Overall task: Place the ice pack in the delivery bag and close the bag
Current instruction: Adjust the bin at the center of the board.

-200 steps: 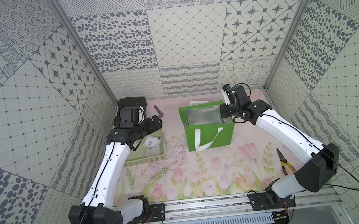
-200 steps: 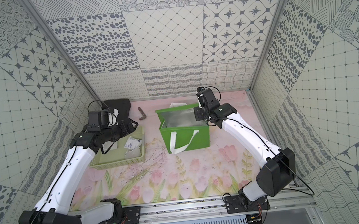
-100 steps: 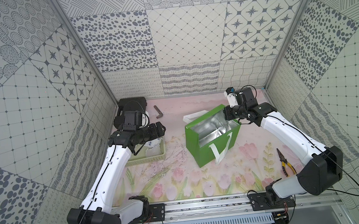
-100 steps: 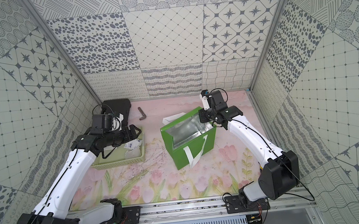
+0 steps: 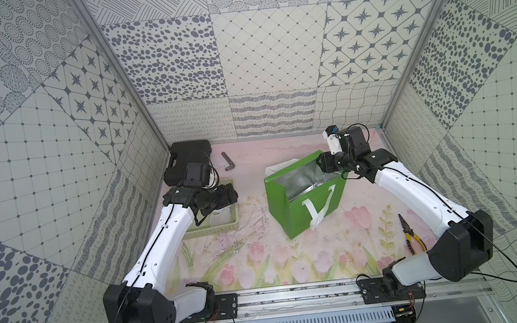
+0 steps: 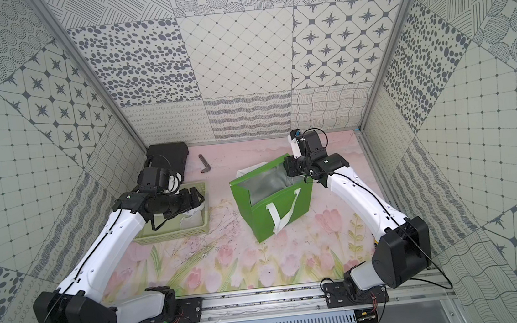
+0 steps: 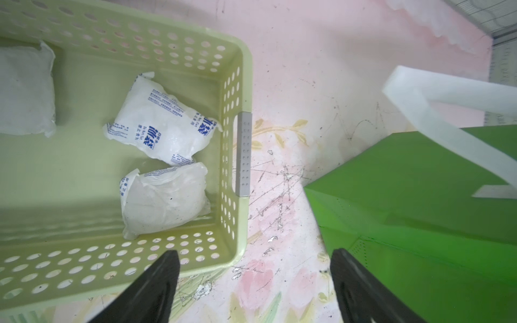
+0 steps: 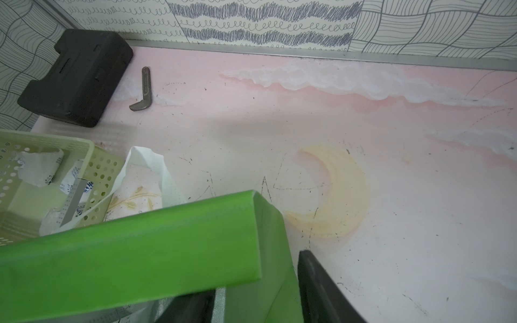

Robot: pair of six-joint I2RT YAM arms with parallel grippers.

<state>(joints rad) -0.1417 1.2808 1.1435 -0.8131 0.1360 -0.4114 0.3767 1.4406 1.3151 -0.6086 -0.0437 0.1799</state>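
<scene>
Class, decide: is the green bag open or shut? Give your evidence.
Open. The bag shows its silver lining through a wide mouth in both top views.

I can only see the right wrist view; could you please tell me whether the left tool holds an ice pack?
Observer: No, the left tool is open and empty beside the basket.
Operator: How many packs are in there?
Observer: Three: one ice pack with large blue print, another beside it, a third apart.
Operator: And is anything bagged?
Observer: In both top views the delivery bag shows only foil lining, as far as visible.
</scene>
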